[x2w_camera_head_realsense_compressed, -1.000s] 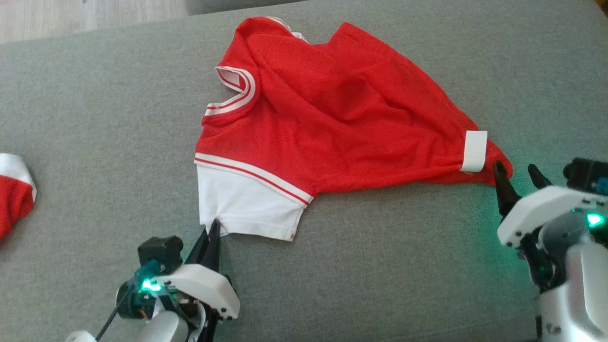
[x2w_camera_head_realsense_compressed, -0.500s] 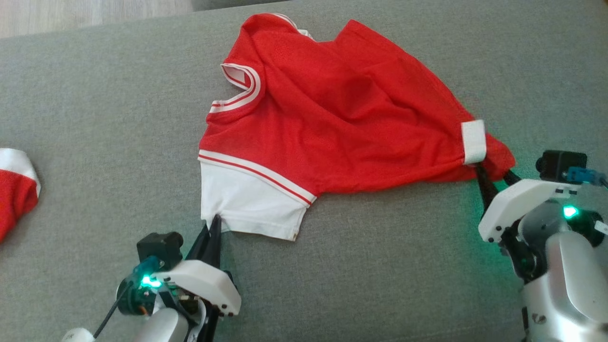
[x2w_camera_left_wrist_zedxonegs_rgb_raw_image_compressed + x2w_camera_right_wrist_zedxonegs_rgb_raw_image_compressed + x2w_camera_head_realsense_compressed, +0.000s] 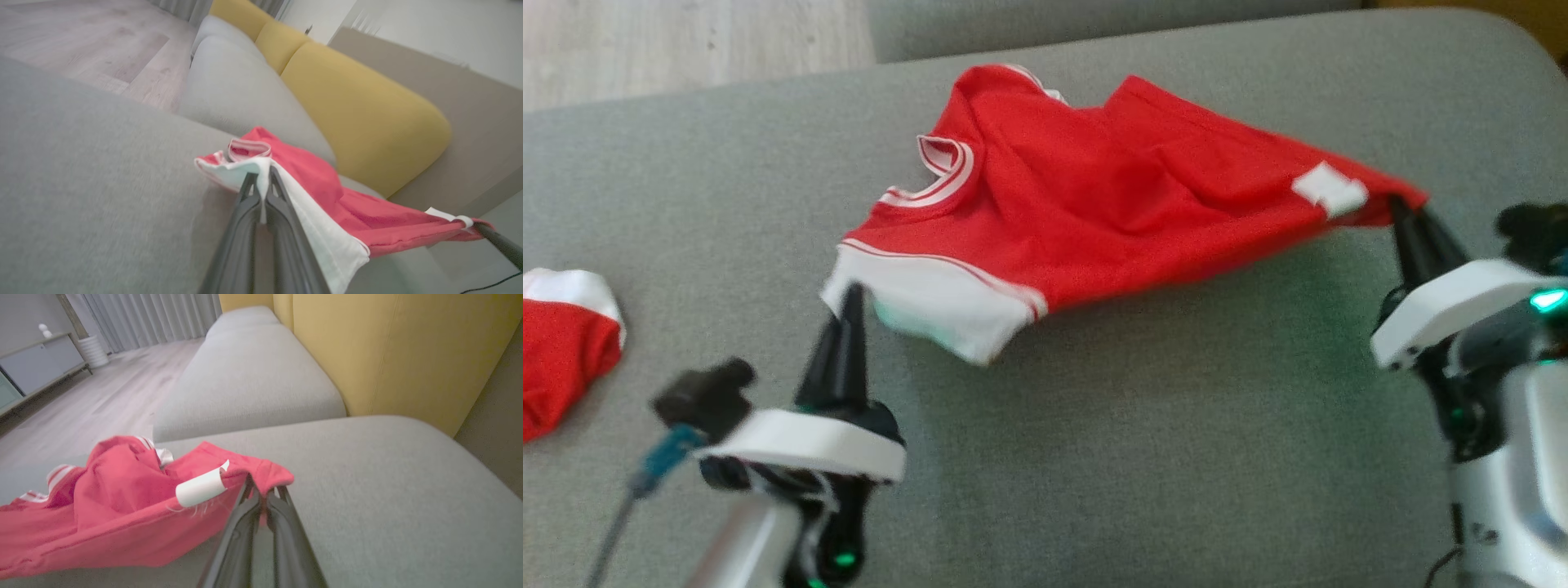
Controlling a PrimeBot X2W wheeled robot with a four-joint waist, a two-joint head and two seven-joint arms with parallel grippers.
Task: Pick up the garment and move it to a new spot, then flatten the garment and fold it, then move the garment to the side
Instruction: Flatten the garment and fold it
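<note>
Sofa cushion (image 3: 1143, 457), grey and wide, carries everything. Its far edge meets the wooden floor (image 3: 686, 41) at the upper left of the head view, and its rounded corner lies just past the right arm. In the wrist views a yellow backrest (image 3: 359, 106) stands behind that right side.

On the cushion the red garment (image 3: 1094, 212) is stretched, with its long axis running left to right between the two arms. The near edge hangs above the cushion, while the far part by the collar seems to rest on it. The white sleeve (image 3: 931, 302) is at the left end and a small white label (image 3: 1330, 189) sits near the right end.

The left fingers (image 3: 849, 327) are closed on the corner of the white sleeve. The right fingers (image 3: 1409, 229) are closed on the red corner just beside the label. So the garment lies ahead of both pairs of fingers and between them, and each arm holds its own end.

For the move to a new spot, I judge the widest bare room is the near half of the cushion. At the left a second red cloth (image 3: 560, 359) lies well apart. The right corner gives little room.
</note>
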